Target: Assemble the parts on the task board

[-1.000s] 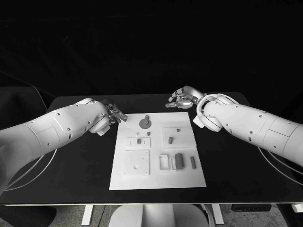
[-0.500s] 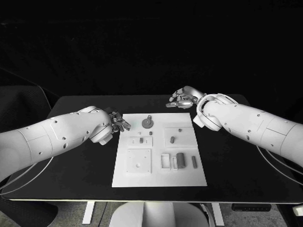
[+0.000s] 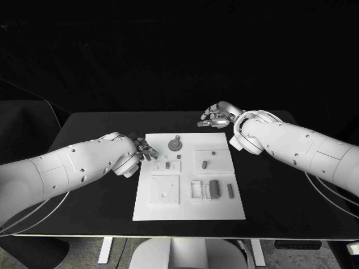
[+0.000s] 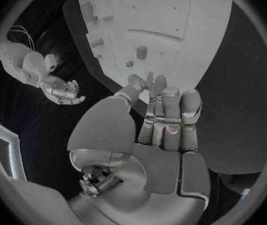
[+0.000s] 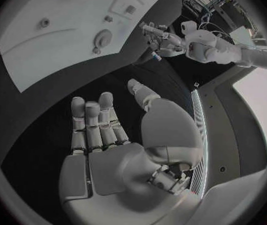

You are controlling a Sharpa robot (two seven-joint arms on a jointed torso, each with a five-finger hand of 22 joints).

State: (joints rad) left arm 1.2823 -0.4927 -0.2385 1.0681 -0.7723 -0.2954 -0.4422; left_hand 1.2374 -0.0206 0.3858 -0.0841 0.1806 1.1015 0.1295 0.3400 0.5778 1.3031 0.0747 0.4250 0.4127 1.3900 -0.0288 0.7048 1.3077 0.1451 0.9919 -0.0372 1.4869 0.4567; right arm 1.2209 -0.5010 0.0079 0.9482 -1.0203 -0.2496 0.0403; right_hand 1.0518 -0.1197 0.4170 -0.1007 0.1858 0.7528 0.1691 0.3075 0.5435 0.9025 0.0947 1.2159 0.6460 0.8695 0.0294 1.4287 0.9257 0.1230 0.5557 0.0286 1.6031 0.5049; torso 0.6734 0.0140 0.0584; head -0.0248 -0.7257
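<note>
Looking down from the head view: task board [image 3: 189,193] lies centre frame on the black table [image 3: 285,196], long side running away from the robot. Small parts [image 3: 213,189] sit on it, incl. a round disc piece [image 3: 175,145] near the board's far end. Left hand [image 3: 141,149] reaches in from frame left, fingertips over the board's left edge, far corner; fingers nearly closed, small part held. Right hand [image 3: 216,117] sits upper centre-right, just past the board's far right corner, above bare table; fingers loosely spread, empty.

Left wrist view: left hand [image 4: 161,130] fills mid frame, fingers straight and side by side, thumb tip at the index fingertip, holding a small part. Task board [image 4: 171,40] beyond the fingertips, w/ small parts [image 4: 141,50] on it. Right hand [image 4: 63,91] visible at frame left, palm up, fingers apart.

Right wrist view: right hand [image 5: 118,140] flat and wide, empty, over the table. Task board [image 5: 52,55] at upper left; disc piece [image 5: 102,36] on it. Left hand [image 5: 153,32] at the board's edge, upper centre.
</note>
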